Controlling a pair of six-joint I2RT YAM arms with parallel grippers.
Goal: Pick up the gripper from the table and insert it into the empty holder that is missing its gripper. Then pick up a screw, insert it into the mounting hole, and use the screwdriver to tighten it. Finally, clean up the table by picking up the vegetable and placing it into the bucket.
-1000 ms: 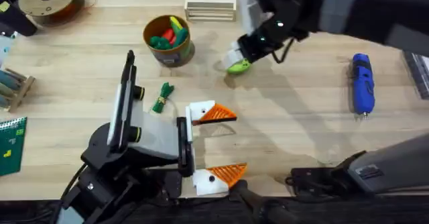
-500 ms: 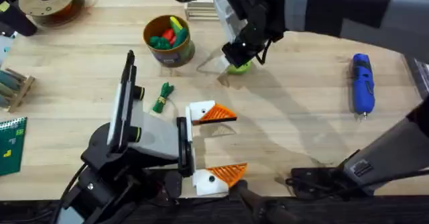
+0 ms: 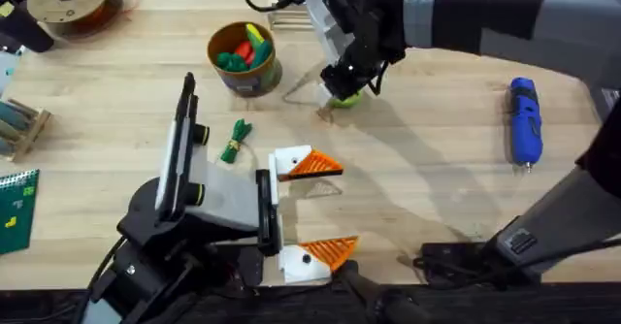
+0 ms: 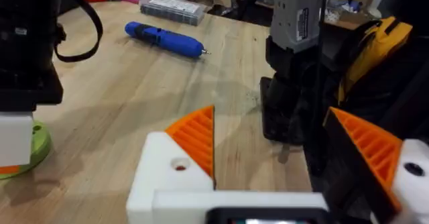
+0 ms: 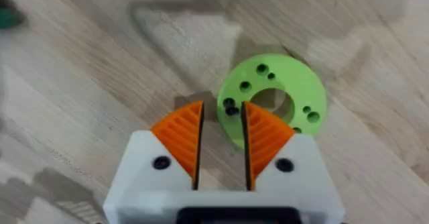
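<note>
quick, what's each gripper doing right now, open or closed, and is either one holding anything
Left gripper: open, its white mounts with orange ribbed tips spread wide, holding nothing.
Right gripper: nearly closed, holding nothing, near the round green ring-shaped disc on the light wooden plank table.

Bright, even indoor light from above; table (image 3: 437, 169) evenly lit, no strong glare. Soft dark shadow spreads on the wood just beside the green ring disc (image 3: 344, 97), under the right arm. Right arm large and blurred near the overhead camera. Right wrist view soft, wood grain smeared around the disc (image 5: 281, 96).
</note>
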